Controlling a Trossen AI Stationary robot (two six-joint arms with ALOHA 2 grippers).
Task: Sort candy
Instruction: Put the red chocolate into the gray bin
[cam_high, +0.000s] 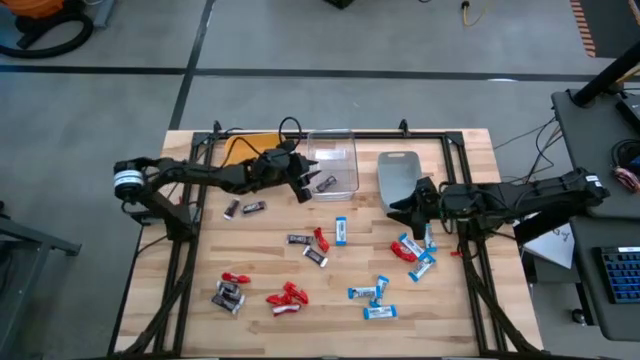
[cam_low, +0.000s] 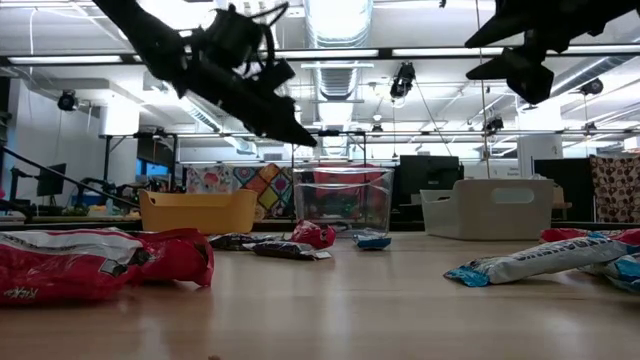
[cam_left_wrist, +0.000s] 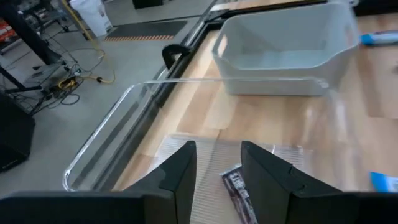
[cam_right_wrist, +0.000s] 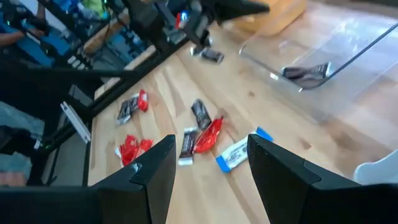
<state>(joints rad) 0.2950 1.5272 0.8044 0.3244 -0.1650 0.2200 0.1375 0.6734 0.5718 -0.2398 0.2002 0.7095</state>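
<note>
Looking past my right gripper (cam_right_wrist: 208, 165), I see its two dark fingers (cam_right_wrist: 155, 168) spread apart with nothing between them, hanging above the wooden table (cam_right_wrist: 261, 106). Just ahead of the gap lie a blue-and-white candy (cam_right_wrist: 239, 151), a red candy (cam_right_wrist: 208, 135) and two dark brown candies (cam_right_wrist: 200, 114) bunched together. Beyond the one finger sit more red candies (cam_right_wrist: 130, 149) and a brown-and-red pair (cam_right_wrist: 132, 107). Farther out, the clear bin (cam_right_wrist: 329, 62) holds one dark candy (cam_right_wrist: 306, 73), the yellow bin (cam_right_wrist: 273, 15) stands behind it, and the other arm (cam_right_wrist: 186, 18) reaches in above another brown candy (cam_right_wrist: 211, 56).
</note>
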